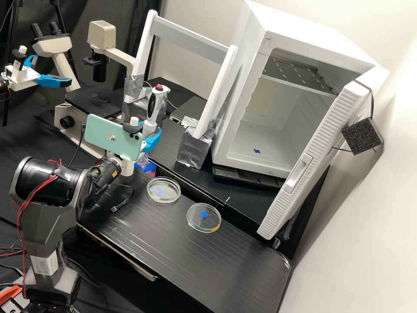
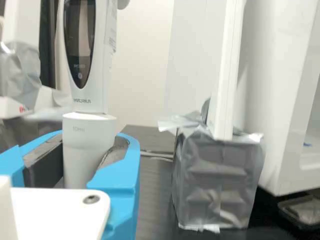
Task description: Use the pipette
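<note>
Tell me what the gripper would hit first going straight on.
Beyond the pipette in its jaws, the gripper seems headed between the taped posts, likely for the dark box behind; depth and height are unclear.

The gripper [image 1: 151,134] has a white body [image 2: 52,215] and two bright blue fingers [image 2: 121,182]. The fingers are closed on the pipette, and they bend in at the front. Soft black pads [image 2: 44,161] sit on their inner sides. The dark wrist [image 1: 105,171] is just behind the gripper. Farther back is the big grey arm [image 1: 45,224], standing up and bent at a fat, round joint [image 1: 45,180]. Thin red wires [image 1: 21,217] hang down it.
</note>
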Tool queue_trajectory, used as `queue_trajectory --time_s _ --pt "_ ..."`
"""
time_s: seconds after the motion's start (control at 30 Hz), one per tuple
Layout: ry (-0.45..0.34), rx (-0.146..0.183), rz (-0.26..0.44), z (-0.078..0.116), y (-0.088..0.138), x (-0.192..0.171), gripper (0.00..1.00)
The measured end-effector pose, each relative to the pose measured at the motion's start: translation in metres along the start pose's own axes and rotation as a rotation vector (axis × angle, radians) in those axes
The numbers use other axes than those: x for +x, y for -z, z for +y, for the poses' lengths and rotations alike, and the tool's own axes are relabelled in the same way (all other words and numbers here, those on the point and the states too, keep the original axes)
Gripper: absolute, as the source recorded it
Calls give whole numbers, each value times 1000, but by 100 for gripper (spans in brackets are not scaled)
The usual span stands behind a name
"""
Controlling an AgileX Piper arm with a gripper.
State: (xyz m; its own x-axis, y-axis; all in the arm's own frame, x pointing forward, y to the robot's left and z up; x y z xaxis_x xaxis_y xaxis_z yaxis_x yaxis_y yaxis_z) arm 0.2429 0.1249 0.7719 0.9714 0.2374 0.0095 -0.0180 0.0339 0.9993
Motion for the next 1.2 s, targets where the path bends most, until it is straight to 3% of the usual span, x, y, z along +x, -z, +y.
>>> queue_trajectory --time_s 0.53,1.2 --pt "1 0 -9 0 -2 0 0" --pt "-201 72 118 59 27 -20 0"
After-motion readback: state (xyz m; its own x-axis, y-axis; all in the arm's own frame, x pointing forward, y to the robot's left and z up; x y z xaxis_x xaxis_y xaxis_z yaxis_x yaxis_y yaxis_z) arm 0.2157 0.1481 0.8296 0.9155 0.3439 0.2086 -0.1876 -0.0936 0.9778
